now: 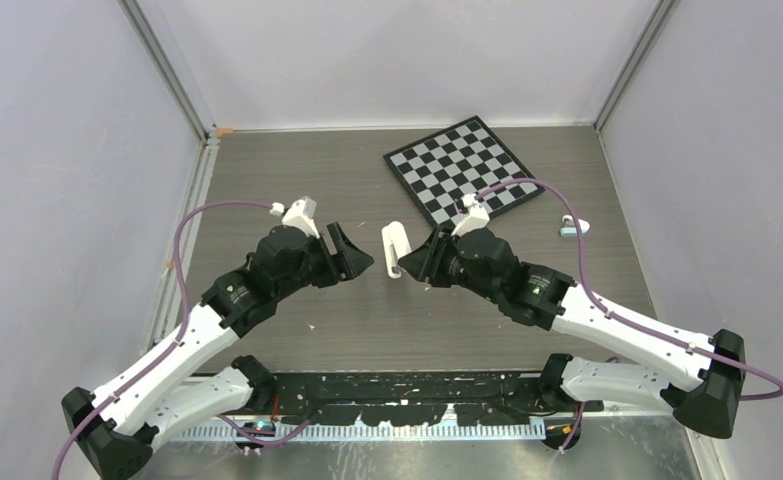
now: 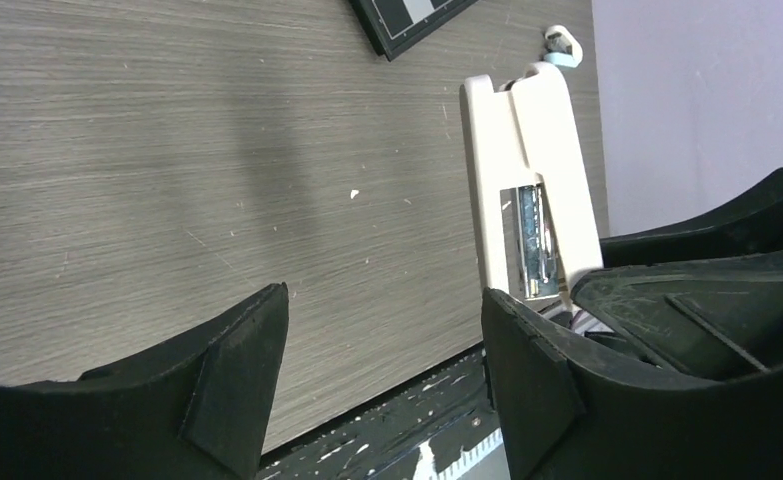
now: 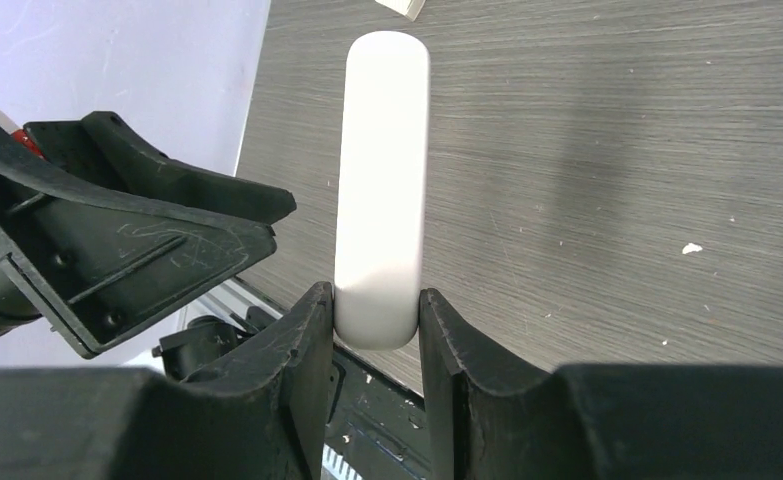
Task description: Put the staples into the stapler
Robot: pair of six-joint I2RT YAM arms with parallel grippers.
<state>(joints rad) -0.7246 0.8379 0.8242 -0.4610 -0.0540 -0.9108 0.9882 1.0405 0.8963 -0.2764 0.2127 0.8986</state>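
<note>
found the right gripper [image 1: 414, 262] pinched tight on one end of the stapler [image 1: 394, 245], near the middle of the table [image 1: 297, 170] and a little ahead of both arms. saw, from the right wrist, both fingers [image 3: 302, 345] pressed against the sides of the stapler's rounded white end, the rest of the body reaching straight out ahead of them, smooth white back toward the camera. judged it lifted off the wood, going by the soft shadow thrown well to one side, though could not tell that for sure.

found the left gripper [image 1: 355, 252] spread wide with nothing between the jaws, pointed at the right one, tip to tip, just beside the stapler and apart from it. looked from the left wrist straight at the stapler's other side: a long flat white face with a window cut in it, and a silvery metal channel [image 2: 532, 240] showing inside. could not tell what, if anything, lay in that channel.

noted a black and white chessboard [image 1: 465, 170] lying flat at the far right of the table, turned at an angle, well apart from both grippers. noted also a small white and teal piece [image 1: 570, 226] on the table near the chessboard's right corner, close to the right wall; too small to make out further.
</note>
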